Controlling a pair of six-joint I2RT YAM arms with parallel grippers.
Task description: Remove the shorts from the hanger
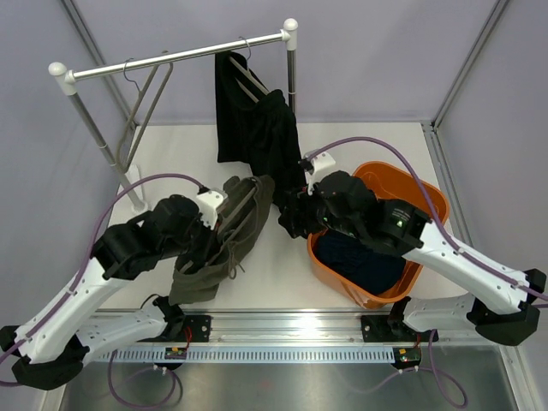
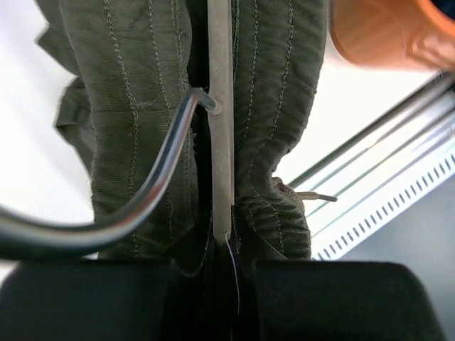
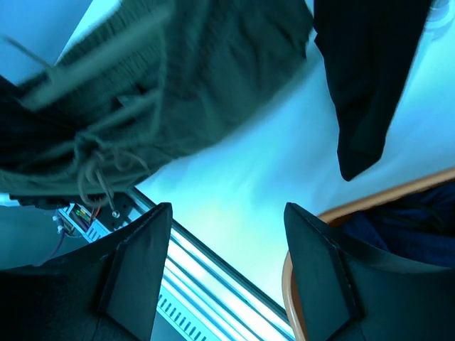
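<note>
Navy shorts (image 1: 364, 261) are laid inside the orange basket (image 1: 411, 181). Left of the basket, olive-grey shorts (image 1: 231, 235) are held over the desk (image 1: 282, 265), their hanger (image 2: 220, 106) clamped by the left fingers (image 2: 284, 298). The right fingers (image 3: 135, 263) are spread wide, nothing gripped, beside the basket's left rim. Behind the basket, black shorts (image 1: 257, 128) are hung from the rail (image 1: 171, 58).

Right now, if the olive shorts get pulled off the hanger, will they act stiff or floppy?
Probably floppy: the olive shorts sag in loose folds either side of the hanger bar. Likely light too, since the fabric looks thin. The dangling drawstring could snag as they slide off.
</note>
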